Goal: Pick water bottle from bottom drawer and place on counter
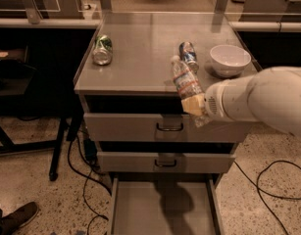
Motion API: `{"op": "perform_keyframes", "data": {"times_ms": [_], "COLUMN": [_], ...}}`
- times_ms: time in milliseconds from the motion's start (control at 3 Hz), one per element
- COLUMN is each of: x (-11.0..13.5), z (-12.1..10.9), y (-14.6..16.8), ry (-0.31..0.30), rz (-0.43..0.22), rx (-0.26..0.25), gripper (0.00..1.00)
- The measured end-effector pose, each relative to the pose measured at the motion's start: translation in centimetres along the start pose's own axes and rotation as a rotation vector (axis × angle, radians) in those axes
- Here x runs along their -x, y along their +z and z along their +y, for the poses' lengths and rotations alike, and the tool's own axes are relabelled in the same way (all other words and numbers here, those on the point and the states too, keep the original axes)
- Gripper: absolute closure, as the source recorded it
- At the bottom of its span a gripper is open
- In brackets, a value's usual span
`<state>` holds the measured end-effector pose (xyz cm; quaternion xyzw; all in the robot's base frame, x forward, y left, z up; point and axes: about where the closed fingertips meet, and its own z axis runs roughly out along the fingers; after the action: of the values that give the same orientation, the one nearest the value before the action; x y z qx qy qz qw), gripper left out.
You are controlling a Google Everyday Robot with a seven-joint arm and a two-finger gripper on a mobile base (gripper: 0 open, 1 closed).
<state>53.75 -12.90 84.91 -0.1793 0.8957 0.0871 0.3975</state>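
Plastic water bottle (185, 82) tilts at the counter (140, 58) front edge, base clamped between jaws

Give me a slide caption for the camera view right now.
The claw, just off the counter's front edge, grips the tilted water bottle above the open bottom drawer.

Arm (260, 99): big, round, smooth and white, on the right side.
Arm end: a grey round patch (212, 106) with tiny dots.
Gripper (192, 103): pale yellow, at the arm's left tip, near the middle.
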Motion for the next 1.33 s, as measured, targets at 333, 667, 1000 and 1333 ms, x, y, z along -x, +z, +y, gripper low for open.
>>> {"op": "perform_keyframes", "data": {"times_ms": [333, 667, 1000, 1333], "x": [0.9, 1.9, 14.5, 14.9], "z": [0.1, -1.0, -0.3, -0.8], "y": [-0.3, 1.1, 1.8, 1.3], "ry": [-0.009, 0.008, -0.048, -0.034], "rz": [-0.014, 0.022, -0.014, -0.023], "rx": [-0.001, 0.035, 0.135, 0.131], "gripper": [1.0, 1.0, 1.0, 1.0]}}
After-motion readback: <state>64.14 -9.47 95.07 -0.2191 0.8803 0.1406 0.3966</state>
